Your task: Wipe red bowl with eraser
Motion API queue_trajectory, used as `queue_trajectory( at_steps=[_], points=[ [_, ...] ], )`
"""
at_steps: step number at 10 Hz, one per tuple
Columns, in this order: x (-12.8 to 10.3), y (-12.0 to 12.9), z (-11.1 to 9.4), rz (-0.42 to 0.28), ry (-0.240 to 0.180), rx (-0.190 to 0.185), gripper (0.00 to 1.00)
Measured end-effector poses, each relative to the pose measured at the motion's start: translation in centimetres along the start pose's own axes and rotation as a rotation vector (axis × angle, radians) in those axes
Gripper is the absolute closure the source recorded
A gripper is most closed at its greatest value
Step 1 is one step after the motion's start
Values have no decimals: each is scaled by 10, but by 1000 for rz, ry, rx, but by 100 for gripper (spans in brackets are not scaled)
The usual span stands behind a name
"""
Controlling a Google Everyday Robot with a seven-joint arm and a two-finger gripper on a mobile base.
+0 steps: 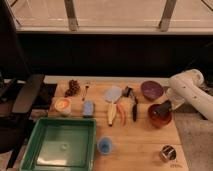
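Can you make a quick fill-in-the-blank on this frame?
1. The gripper is over the ___ bowl.
2. The purple bowl sits ___ the red one, farther from the camera.
3. The green tray is at the table's front ___ corner in the picture.

Missing: red; behind; left

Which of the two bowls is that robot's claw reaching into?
The red bowl, at the table's right edge. The gripper sits right over it, while the dark purple bowl stands apart, farther back toward the window.
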Motion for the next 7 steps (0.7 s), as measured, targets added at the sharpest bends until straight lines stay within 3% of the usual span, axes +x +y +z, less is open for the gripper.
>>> queue_trajectory(
  at_steps=[3,5,7],
  points=[
    [-22,6,-2,-26,-35,4,100],
    [-32,29,-6,-27,-47,-15,100],
    [-27,46,-8,2,-40,-45,97]
  ],
)
